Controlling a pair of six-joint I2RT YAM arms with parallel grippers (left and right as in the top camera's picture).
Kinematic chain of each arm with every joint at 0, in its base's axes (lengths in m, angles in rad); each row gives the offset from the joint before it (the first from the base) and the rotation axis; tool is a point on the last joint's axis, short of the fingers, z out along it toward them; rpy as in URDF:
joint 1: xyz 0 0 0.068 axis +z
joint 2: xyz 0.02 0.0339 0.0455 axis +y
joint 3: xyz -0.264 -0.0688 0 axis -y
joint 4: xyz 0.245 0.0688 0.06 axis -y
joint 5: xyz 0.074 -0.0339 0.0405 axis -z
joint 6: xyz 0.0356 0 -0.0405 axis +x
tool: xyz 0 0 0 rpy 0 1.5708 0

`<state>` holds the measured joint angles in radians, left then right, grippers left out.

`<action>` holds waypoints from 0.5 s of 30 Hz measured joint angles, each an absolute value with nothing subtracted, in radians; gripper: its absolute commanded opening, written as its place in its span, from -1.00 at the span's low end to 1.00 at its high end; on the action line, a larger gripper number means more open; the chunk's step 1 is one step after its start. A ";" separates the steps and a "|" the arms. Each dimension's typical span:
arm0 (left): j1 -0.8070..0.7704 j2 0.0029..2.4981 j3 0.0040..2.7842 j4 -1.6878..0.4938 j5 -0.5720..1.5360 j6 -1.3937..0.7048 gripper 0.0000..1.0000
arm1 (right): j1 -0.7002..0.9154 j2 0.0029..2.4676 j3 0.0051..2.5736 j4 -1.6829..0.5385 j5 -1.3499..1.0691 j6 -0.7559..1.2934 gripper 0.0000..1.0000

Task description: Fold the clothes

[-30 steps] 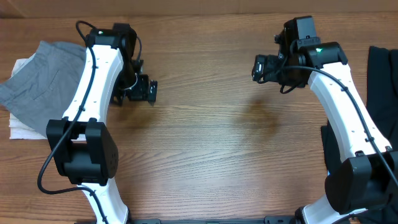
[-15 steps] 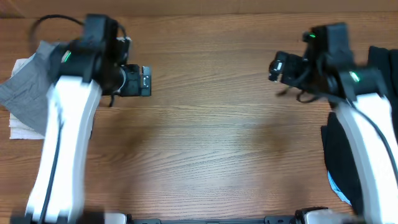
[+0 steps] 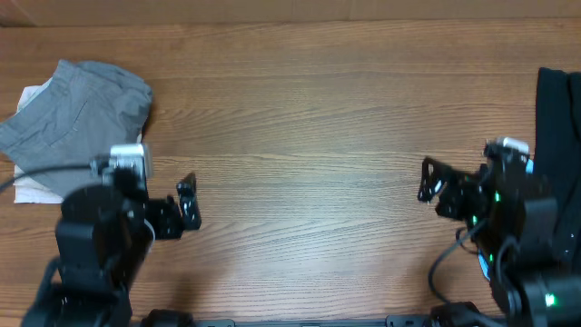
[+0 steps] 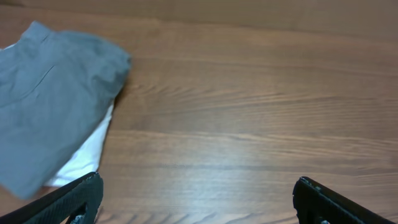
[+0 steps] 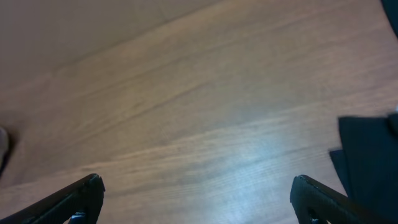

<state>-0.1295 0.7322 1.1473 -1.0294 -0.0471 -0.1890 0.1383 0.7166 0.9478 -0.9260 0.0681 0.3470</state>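
Observation:
Folded mid-grey shorts (image 3: 77, 113) lie at the table's far left on top of cream-white shorts (image 3: 32, 186); both show in the left wrist view, grey (image 4: 46, 99) over white (image 4: 84, 155). A black garment (image 3: 558, 109) lies at the right edge and shows in the right wrist view (image 5: 370, 155). My left gripper (image 3: 188, 204) is open and empty near the front left, right of the grey shorts. My right gripper (image 3: 427, 182) is open and empty near the front right, left of the black garment.
The wooden table (image 3: 309, 136) runs between the two arms. The arm bases stand at the front edge. More black cloth with a bit of blue (image 3: 483, 263) lies by the right arm's base.
Both arms have pulled back from the far middle of the table toward the front edge. Both grippers stay open and empty. The clothes have not moved.

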 measured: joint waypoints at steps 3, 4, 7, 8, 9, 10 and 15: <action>-0.130 0.695 1.100 -1.029 -0.072 -0.189 1.00 | 0.138 0.666 0.922 -0.987 0.074 0.347 1.00; -0.130 0.694 1.093 -1.032 -0.077 -0.189 1.00 | 0.138 0.663 0.920 -1.006 0.076 0.347 1.00; -0.130 0.703 1.085 -1.071 -0.088 -0.189 1.00 | 0.138 0.668 0.914 -1.064 0.080 0.347 1.00; -0.130 0.706 1.085 -1.084 -0.091 -0.189 0.99 | 0.138 0.670 0.912 -1.075 0.080 0.347 1.00; -0.130 0.708 1.084 -1.093 -0.092 -0.189 1.00 | 0.138 0.672 0.909 -1.082 0.080 0.347 1.00; -0.130 0.710 1.084 -1.101 -0.093 -0.189 1.00 | 0.138 0.675 0.908 -1.087 0.081 0.347 1.00; -0.130 0.719 1.084 -1.131 -0.095 -0.189 0.99 | 0.138 0.682 0.908 -1.089 0.083 0.347 1.00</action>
<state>-0.1295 0.7185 1.0840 -1.1305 -0.0952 -0.1890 0.1383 0.6819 0.9085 -1.0885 0.0826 0.3470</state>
